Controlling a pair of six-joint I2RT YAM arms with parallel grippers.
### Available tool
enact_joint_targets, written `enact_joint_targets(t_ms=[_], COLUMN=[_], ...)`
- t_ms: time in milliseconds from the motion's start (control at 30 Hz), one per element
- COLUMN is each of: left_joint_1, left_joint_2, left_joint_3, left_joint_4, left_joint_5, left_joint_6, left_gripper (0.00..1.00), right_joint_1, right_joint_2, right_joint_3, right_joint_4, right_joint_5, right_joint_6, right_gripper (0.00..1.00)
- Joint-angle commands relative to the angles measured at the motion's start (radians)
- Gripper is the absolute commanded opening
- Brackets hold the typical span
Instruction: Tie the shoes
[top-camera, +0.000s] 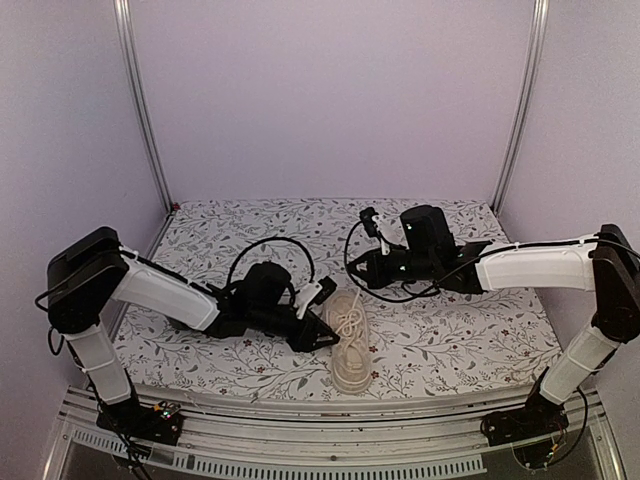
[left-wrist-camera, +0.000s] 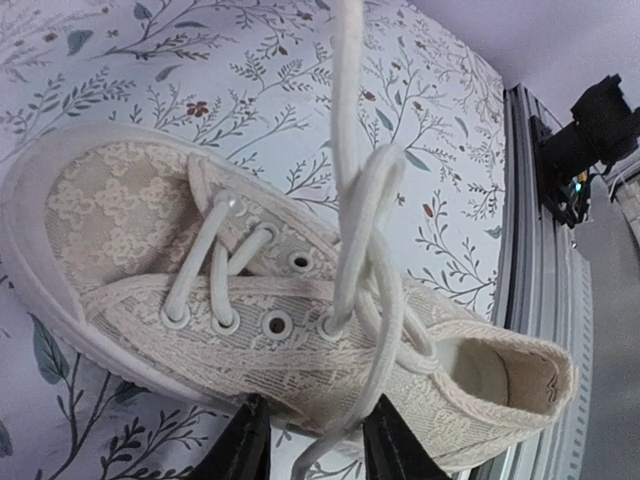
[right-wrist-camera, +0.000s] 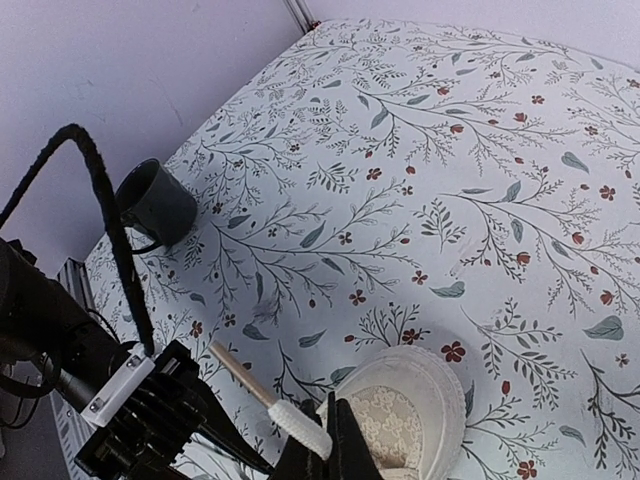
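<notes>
Tugging the lace (right-wrist-camera: 297, 427) could drag the unpinned shoe (top-camera: 350, 342) — near-centre on the worktop (top-camera: 460, 340) — because the right gripper (right-wrist-camera: 336, 455) is clamped on that lace while the left gripper (left-wrist-camera: 318, 447) stands apart.

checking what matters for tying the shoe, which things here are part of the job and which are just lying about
Job:
cream lace-fabric low-top sneaker
its pale cord laces
left claw, open beside the sneaker
right claw, shut on a lace

Lying about:
dark round cup
floral tablecloth
</notes>
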Motion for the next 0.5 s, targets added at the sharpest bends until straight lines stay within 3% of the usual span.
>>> enact_joint_targets(t_ms=[0, 200, 467], left_joint_1=[-0.031, -0.042, -0.039], left_joint_2=[0.017, -0.028, -0.149], left_joint_3=[0.018, -0.01, -0.082], left_joint_4=[0.001, 0.012, -0.075], left_joint_5=[-0.031, -0.129, -0.285], left_joint_6=[0.015, -0.01, -0.085], left_gripper=[0.27, 0.0, 0.0], right_joint_1=[0.002, 0.002, 0.0], right_joint_2=[-0.034, -0.083, -0.248], right_joint_3=[-0.016, -0.039, -0.089], right_joint_4=[0.026, 0.014, -0.223], right_joint_5=[0.006, 0.087, 0.352], right_joint_6=[0.016, 0.039, 0.117], right_gripper=[0.02, 0.02, 0.02])
